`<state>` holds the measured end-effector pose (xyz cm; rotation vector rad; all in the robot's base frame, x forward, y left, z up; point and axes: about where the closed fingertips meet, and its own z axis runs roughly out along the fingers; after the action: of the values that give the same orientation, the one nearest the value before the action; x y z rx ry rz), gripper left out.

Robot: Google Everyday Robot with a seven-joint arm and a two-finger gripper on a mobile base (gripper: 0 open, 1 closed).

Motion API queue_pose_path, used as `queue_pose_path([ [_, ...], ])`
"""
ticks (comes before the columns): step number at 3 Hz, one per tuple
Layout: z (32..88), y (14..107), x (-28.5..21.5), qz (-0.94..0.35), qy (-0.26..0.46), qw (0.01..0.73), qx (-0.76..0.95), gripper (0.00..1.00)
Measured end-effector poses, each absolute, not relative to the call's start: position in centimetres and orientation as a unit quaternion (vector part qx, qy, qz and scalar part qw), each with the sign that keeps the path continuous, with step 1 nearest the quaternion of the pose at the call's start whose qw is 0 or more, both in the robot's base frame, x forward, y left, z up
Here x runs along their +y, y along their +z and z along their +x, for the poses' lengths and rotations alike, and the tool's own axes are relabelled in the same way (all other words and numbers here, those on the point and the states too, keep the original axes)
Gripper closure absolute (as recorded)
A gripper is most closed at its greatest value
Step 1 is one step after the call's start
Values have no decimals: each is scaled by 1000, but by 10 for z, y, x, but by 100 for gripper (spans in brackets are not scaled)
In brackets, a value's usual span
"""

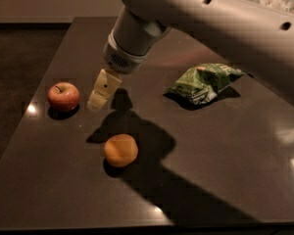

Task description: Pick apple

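Note:
The apple [63, 96] is small, round and red with a short dark stem. It sits on the dark table [220, 155] at the left. My gripper [99, 99] hangs from the pale arm just right of the apple, a short gap away, above the table. It holds nothing that I can see.
A plain orange fruit [121, 150] lies in front of the gripper, nearer the camera. A crumpled green bag [204, 82] lies to the right of centre. The arm crosses the upper right of the view. The table's left edge runs close to the apple.

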<state>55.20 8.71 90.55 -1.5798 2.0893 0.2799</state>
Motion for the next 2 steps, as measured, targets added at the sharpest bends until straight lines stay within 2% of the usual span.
queue_pose_path([
  [2, 559, 879, 157, -602, 137, 242, 748, 0],
])
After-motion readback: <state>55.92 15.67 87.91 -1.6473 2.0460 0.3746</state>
